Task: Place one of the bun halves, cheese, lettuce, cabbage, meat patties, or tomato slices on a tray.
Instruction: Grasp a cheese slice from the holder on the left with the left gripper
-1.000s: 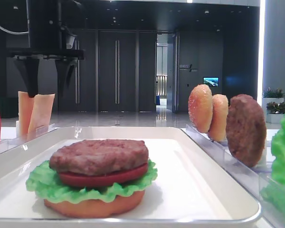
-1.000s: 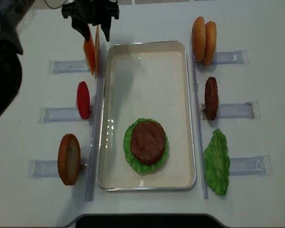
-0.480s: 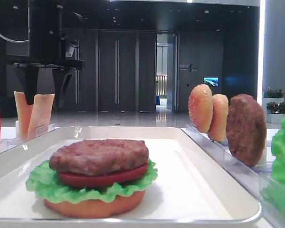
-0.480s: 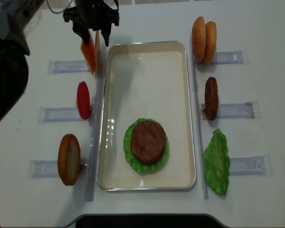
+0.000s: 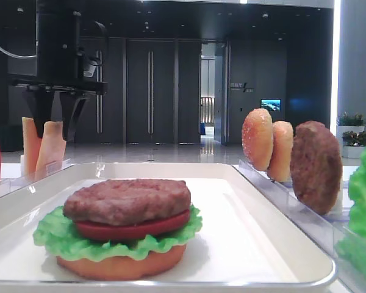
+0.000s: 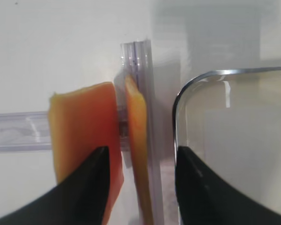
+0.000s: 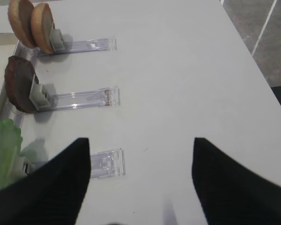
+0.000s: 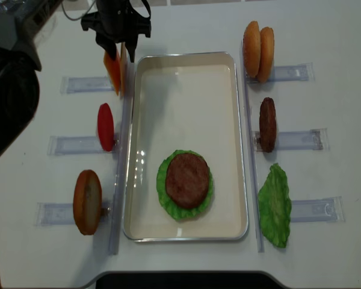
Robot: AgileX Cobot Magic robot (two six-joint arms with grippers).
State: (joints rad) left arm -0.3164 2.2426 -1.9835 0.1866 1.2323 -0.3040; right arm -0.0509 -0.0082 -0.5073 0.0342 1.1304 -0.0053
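Left pincer [image 6: 139, 164] straddles one upright cheese [image 6: 136, 140] slice; whether gripped is unclear.

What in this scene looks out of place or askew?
Little stands out. The two cheese slices lean unevenly in their rack, and the left gripper straddles the thinner one. The loose lettuce stands in its rack, leaning a little. The stack on the tray looks tidy.
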